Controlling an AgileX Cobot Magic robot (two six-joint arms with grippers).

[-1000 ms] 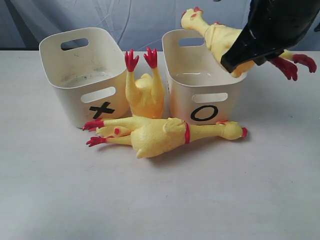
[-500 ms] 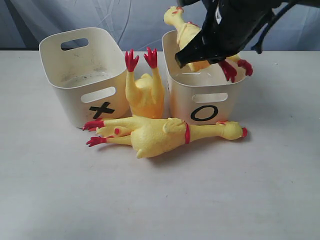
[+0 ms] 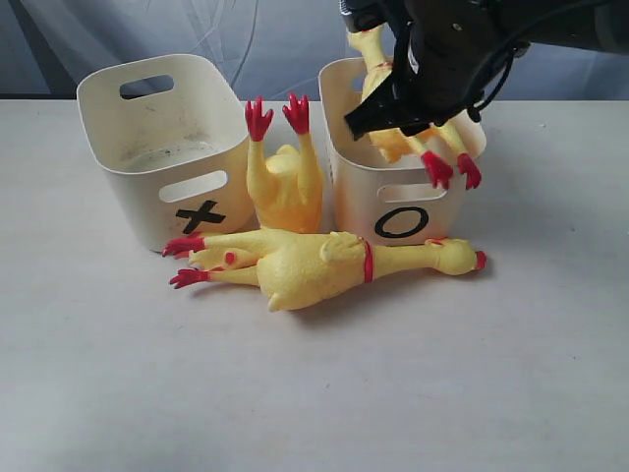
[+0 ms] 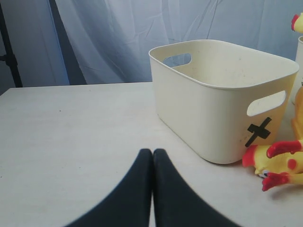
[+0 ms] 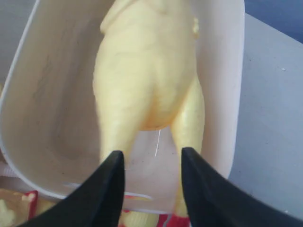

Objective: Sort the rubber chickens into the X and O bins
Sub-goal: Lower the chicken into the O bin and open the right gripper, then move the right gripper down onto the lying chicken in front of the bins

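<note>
Right gripper: your right gripper (image 5: 150, 152) hangs over the O bin (image 3: 359, 208) with its two black fingers (image 5: 111, 189) spread apart. The bin's pale inside shows in the gap. One tip sits on either side of the chicken's legs, and you cannot tell whether they touch the rubber.
First whole chicken: the first whole chicken (image 5: 147, 80) lies lengthwise across the O bin with its body down inside. Its head (image 3: 370, 44) rises above the far rim. Its red feet (image 3: 438, 169) hang over the near rim, just above the slot handle. In the exterior view your black right arm (image 3: 462, 49) covers most of the body.
Left gripper: your left gripper (image 4: 152, 152) has its fingers pressed together on nothing. It sits low over the worktop (image 3: 314, 393), apart from the X bin (image 3: 138, 187).
X bin: it stands on the left in the exterior view, with the black X on its near wall below the slot handle. You can see dark specks on its floor.
Upside-down chicken: the upside-down chicken (image 3: 287, 187) stands tight between the two bins with its red feet pointing up.
Second whole chicken: the second whole chicken (image 3: 310, 267) lies on its side on the worktop, just in front of both bins. Its feet point toward the X bin and its red-beaked head lies below the O mark. A red band circles its neck. In the left wrist view you see those feet just beside the X bin's base.
Backdrop: a blue-grey cloth (image 3: 246, 39) hangs behind the worktop.
</note>
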